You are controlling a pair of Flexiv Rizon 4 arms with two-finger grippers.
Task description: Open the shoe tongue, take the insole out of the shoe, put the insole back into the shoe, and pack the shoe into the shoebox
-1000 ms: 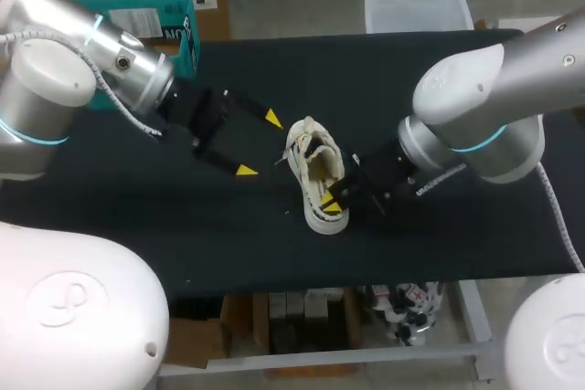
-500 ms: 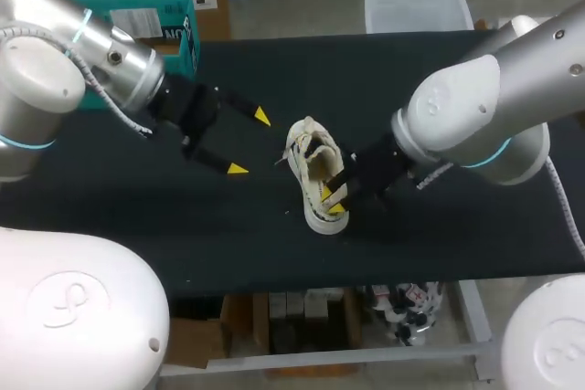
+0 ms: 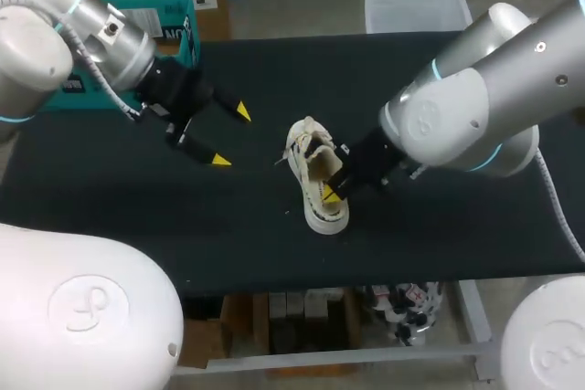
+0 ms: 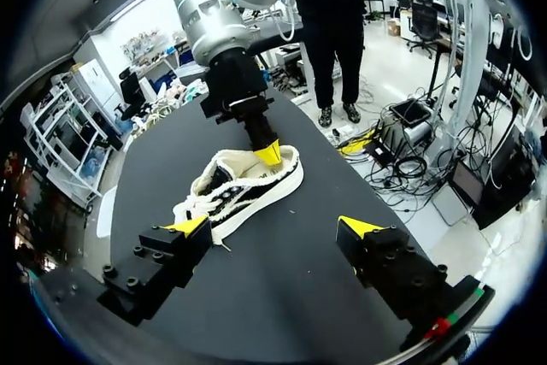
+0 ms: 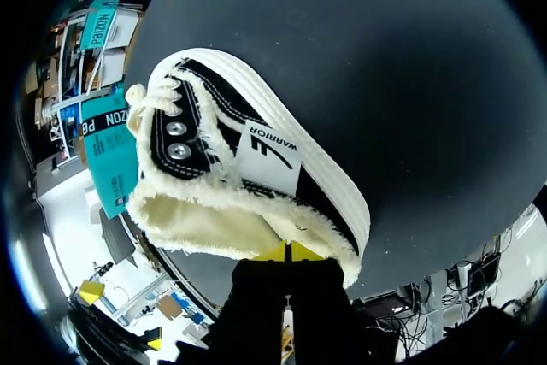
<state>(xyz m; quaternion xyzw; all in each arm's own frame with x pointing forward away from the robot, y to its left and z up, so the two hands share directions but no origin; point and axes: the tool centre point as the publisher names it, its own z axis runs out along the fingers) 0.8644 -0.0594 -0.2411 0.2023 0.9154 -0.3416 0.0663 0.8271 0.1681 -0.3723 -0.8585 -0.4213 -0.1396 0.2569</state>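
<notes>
Head camera, fixed above and behind the robot, looks steeply down and stands far enough back to take in nearly the whole black tabletop (image 3: 274, 70), with the left arm (image 3: 82, 34) and right arm (image 3: 484, 107) entering from either side. Left wrist camera rides low over the tabletop, looking out between the fingers of the left end effector (image 4: 273, 226), well apart from the shoe (image 4: 244, 190), with the right end effector (image 4: 267, 153) facing it from the shoe's far side. Right wrist camera sits hard up against the shoe, which fills much of its view. All three share the shoe and the surrounding tabletop
</notes>
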